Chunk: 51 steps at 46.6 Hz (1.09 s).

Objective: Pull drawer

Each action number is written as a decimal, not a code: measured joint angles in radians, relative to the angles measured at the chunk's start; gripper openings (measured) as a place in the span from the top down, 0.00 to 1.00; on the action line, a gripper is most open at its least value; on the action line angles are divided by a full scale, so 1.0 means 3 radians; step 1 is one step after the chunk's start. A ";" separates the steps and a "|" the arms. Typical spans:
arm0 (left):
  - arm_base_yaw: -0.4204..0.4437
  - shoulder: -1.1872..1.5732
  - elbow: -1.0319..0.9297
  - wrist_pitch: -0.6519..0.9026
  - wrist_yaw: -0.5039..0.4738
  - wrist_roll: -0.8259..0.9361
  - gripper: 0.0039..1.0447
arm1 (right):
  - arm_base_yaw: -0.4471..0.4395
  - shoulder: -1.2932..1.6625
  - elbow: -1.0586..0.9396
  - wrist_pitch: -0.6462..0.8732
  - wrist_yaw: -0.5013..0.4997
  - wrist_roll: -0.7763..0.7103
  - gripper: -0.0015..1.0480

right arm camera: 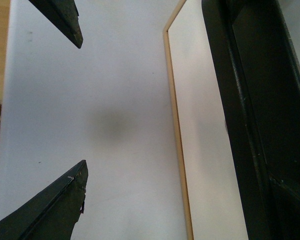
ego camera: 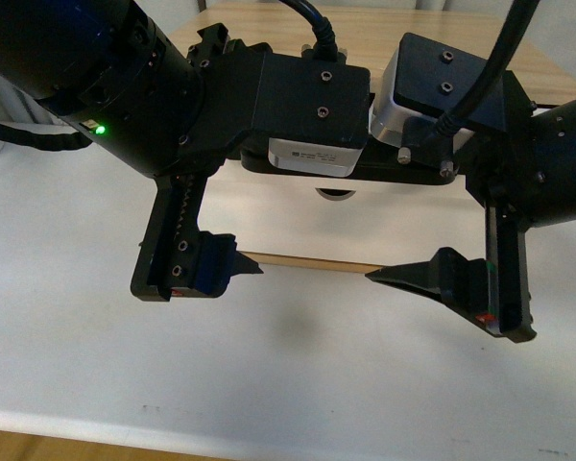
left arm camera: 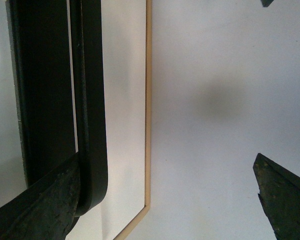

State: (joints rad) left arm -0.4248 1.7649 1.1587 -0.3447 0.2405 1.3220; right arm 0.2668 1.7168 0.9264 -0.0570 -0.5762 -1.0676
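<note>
Over the white tabletop [ego camera: 288, 384], the left end effector [left arm camera: 167, 157] and right end effector [right arm camera: 177, 170] both stand wide apart, gripping nothing. Each has one finger above the tabletop and the other close by the black handle [left arm camera: 90, 100], though contact is unclear. Beyond them the drawer [ego camera: 298, 226] sits at the tabletop's far side, its white front facing the robot and its notch [ego camera: 336, 193] just showing under the arms. The step in hand appears to be lining up on the handle. The next move likely calls for both to clamp the bar and draw back evenly. A silver plate [ego camera: 312, 154] on the left arm carries print too small to read; no other writing shows.
</note>
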 joint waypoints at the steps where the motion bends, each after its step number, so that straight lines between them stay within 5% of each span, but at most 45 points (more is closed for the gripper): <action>1: -0.0013 -0.0020 -0.0022 -0.0006 -0.0004 -0.0006 0.05 | 0.0000 -0.0018 -0.0013 -0.0025 -0.0009 -0.0014 0.09; 30: -0.0337 -0.0655 -0.0669 -0.0033 -0.0131 -0.0360 0.05 | 0.0098 -0.0629 -0.0497 -0.0479 -0.0106 -0.0167 0.09; 51: -0.0687 -0.1572 -0.1447 0.1231 -0.0258 -0.1244 0.05 | -0.0093 -0.1944 -0.1198 0.0048 -0.0192 0.0520 0.09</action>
State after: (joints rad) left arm -0.6308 1.2934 0.7246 0.0246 0.1631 0.9489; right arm 0.2390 1.1336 0.5671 -0.0425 -0.6338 -0.9115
